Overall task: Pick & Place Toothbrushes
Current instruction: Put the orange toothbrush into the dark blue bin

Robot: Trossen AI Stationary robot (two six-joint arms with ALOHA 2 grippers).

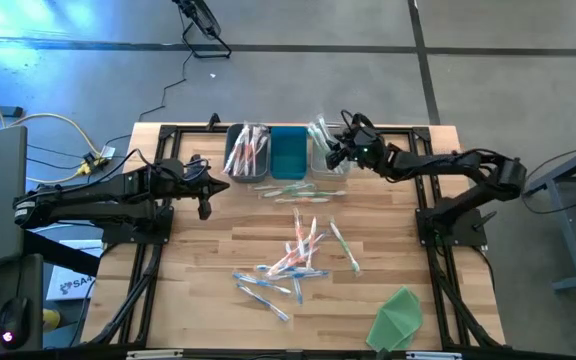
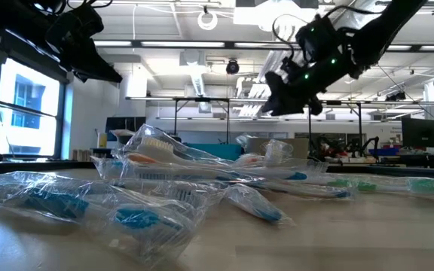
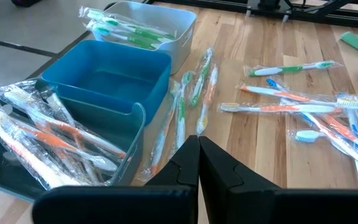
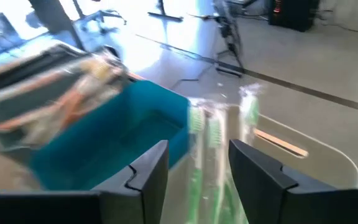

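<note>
**Right gripper open above the green bin, loose brushes lying mid-table**

Right gripper poised over the pale bin at the far edge of the table, fingers parted with a clear gap, nothing visibly clamped; green toothbrushes directly below, between the jaws, lying along the bin's length. Whether the nearest one is free of the fingers: cannot tell. Left gripper hanging beside the far-left bin, fingers pressed together, holding nothing.

Three bins in a row along the far edge: dark grey bin on the left stuffed with pink/orange wrapped brushes; blue bin in the middle, apparently bare inside; pale bin on the right holding only green ones.

Just in front of the bins, a short row of green and orange brushes lying parallel to the far edge. Main scatter mid-table towards the near edge, mixed orange, blue and green, axes crossing every way. Probably closer to the right arm; blue ones nearest the near edge. Green sheet at the near right corner, well apart.
</note>
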